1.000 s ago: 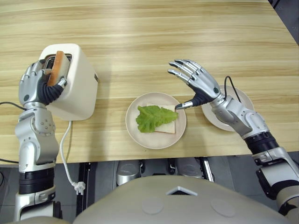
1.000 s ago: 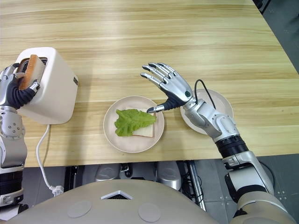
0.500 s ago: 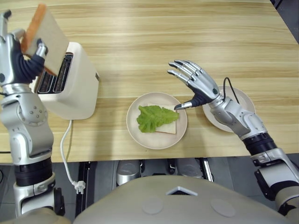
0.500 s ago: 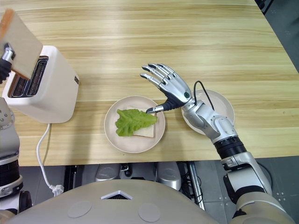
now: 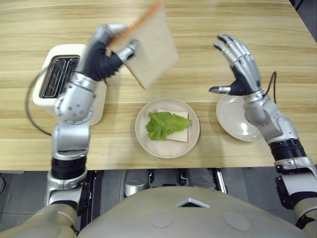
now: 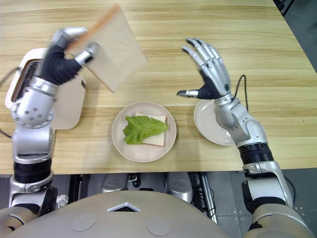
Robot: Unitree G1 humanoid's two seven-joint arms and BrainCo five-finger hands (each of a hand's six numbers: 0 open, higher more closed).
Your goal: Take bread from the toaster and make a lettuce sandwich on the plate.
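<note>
My left hand (image 5: 101, 59), clenched on the bread slice (image 5: 153, 49), swung it from toaster (image 5: 47, 99) toward plate (image 5: 168, 151); right hand (image 5: 242, 74) pulled back, open. Lettuce (image 5: 166, 124) just needs topping.

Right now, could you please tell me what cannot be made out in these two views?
- Bread slice in the left hand: blurred in both views, outline unclear.
- Lower slice on the plate: mostly covered by the lettuce.
- Toaster: middle part hidden behind the left arm, both views.
</note>
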